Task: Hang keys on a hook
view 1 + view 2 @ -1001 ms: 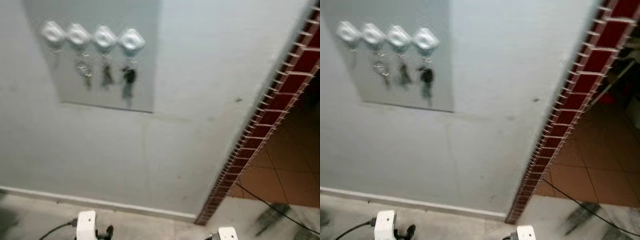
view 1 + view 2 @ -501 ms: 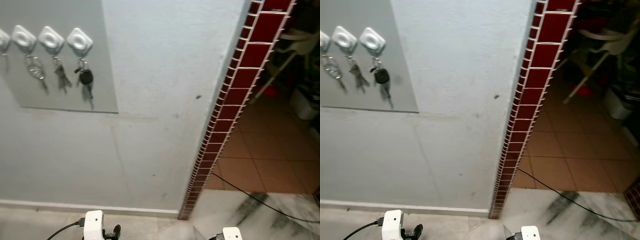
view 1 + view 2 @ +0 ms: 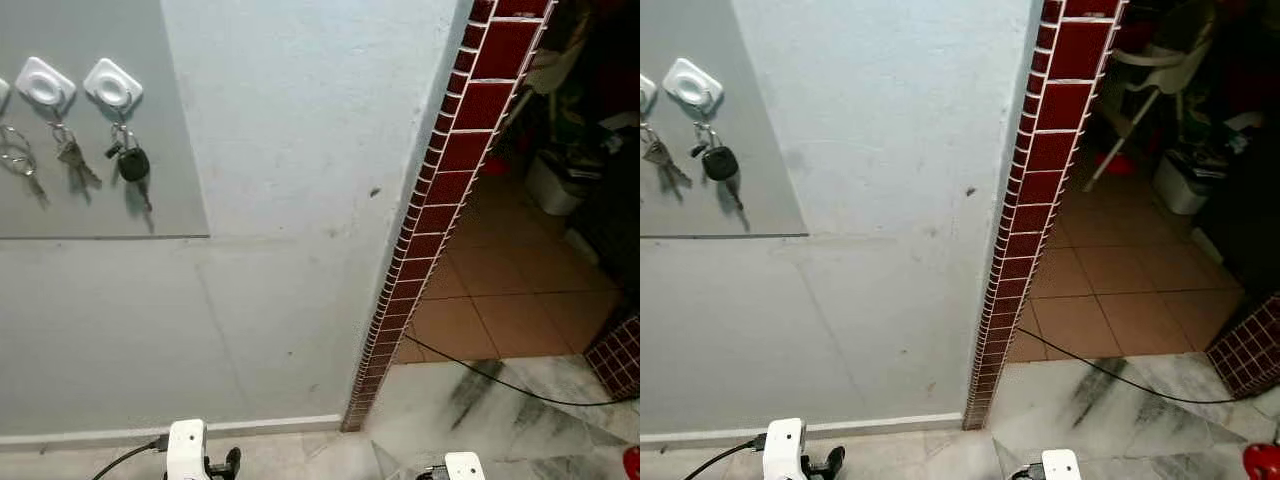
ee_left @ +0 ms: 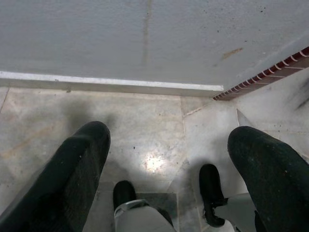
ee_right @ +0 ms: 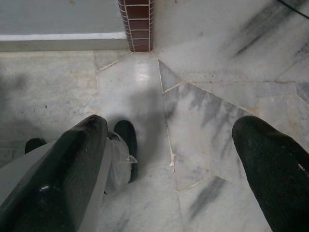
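High on the grey wall panel (image 3: 100, 180), keys hang from white hooks.
Under the rightmost hook (image 3: 112, 84), the black-fobbed keys (image 3: 131, 166) dangle with their long axis vertical, blade pointing down; a second bunch (image 3: 72, 158) hangs beside them, and a third is cut off at the frame edge. Both arms hang low over the marble floor (image 5: 203, 96), the left gripper (image 4: 169, 159) and right gripper (image 5: 169, 159) with fingers spread wide, released and empty.
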